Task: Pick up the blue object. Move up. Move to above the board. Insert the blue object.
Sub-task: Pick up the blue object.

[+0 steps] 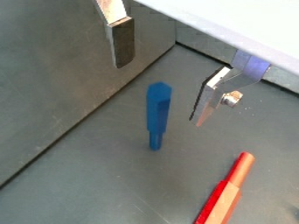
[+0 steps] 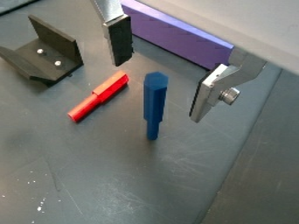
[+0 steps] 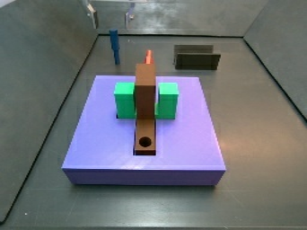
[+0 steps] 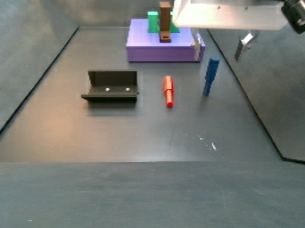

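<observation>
Two spread fingers of hand [image 2: 158, 74] flanking upright blue object [image 2: 155, 105]

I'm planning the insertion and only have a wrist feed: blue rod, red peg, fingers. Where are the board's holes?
Observer: The board lies on a purple slab. It has a hole at each end, one nearer to and one farther from the blue rod, which stands upright between the fingers of the open gripper.
Operator: Is anything crowding the holes?
Observer: No. They show dark and empty, and the two green blocks flank the board's middle, not the hole ends.
Operator: Is there anything else on the floor?
Observer: A fixture stands beyond the red peg, on the side away from the rod.
</observation>
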Tool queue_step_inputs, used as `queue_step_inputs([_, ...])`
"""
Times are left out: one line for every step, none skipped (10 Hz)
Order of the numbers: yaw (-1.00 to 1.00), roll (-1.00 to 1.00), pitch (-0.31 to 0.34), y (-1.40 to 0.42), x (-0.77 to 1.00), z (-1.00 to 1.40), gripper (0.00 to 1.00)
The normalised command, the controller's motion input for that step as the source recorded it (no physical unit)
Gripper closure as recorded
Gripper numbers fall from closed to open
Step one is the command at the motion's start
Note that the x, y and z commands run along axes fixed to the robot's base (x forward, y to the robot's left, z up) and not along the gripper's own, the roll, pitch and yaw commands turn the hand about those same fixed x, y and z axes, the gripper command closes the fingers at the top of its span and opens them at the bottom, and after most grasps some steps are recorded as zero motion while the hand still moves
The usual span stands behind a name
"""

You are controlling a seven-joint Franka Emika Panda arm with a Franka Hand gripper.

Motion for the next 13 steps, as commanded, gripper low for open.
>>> queue_step_inputs([-0.03, 0.14, 0.000, 0.00, 0.00, -0.27, 0.00])
queue_step_inputs([-0.04, 0.14, 0.000, 0.00, 0.00, -0.28, 0.00])
queue_step_inputs([-0.07, 0.15, 0.000, 0.00, 0.00, -0.27, 0.00])
queue_step_inputs([-0.09, 0.16, 0.000, -0.01, 0.00, -0.24, 0.00])
queue_step_inputs([-0.07, 0.17, 0.000, 0.00, 0.00, -0.23, 0.00])
queue_step_inputs([-0.07, 0.17, 0.000, -0.01, 0.00, -0.17, 0.00])
queue_step_inputs([-0.05, 0.15, 0.000, 0.00, 0.00, -0.10, 0.00])
queue_step_inputs([-0.05, 0.15, 0.000, -0.02, 0.00, -0.07, 0.00])
queue_step_inputs([-0.04, 0.16, 0.000, -0.15, 0.00, -0.06, 0.00])
queue_step_inputs([-0.04, 0.14, 0.000, -0.14, 0.00, -0.05, 0.00])
queue_step_inputs([-0.03, 0.12, 0.000, -0.07, 0.00, -0.04, 0.00])
queue_step_inputs([0.00, 0.07, 0.000, 0.00, 0.00, -0.02, 0.00])
queue_step_inputs([-0.04, 0.06, 0.000, 0.11, 0.00, -0.05, 0.00])
